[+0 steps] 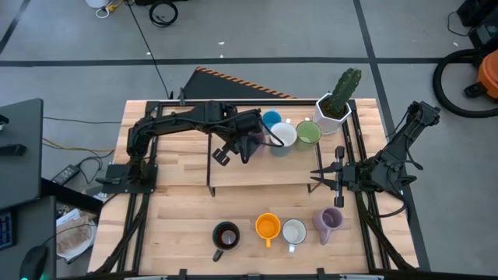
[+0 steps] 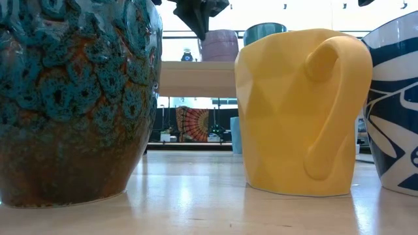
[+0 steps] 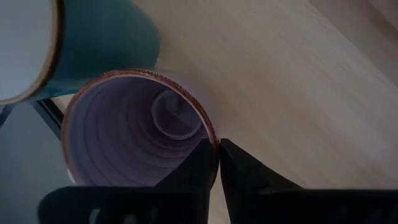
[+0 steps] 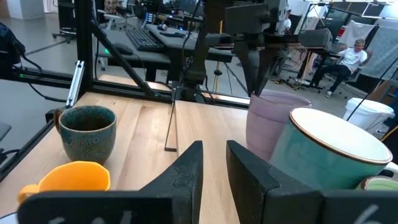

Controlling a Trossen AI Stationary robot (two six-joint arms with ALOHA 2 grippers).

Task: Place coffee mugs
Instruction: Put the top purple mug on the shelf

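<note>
My left gripper [image 1: 249, 145] reaches over the wooden riser shelf [image 1: 264, 173] and is shut on a lavender mug [image 3: 134, 134], which also shows in the low view [image 2: 219, 44]. Beside it on the shelf stand a blue mug [image 1: 271, 119], a white mug [image 1: 283, 136] and a green mug [image 1: 308, 133]. Along the near edge stand a dark brown mug [image 1: 226, 235], an orange mug [image 1: 268, 226], a white mug [image 1: 294, 231] and a second lavender mug [image 1: 328, 221]. My right gripper [image 1: 314, 175] waits open at the shelf's right end, touching nothing. My left gripper pinches the lavender mug's rim [image 3: 213, 138], one finger [image 3: 193, 171] inside the mug and the other finger [image 3: 249, 177] outside. The fingers come from above, pointing down. The mug is upright, and its base appears to sit on the shelf top [image 2: 196, 78].
A white hexagonal pot with a cactus [image 1: 336, 107] stands at the shelf's far right corner. The blue mug [image 3: 93, 43] is close against the held mug. Bare wood lies between the shelf and the near row [image 1: 264, 201]. People sit in the room beyond [image 4: 348, 59].
</note>
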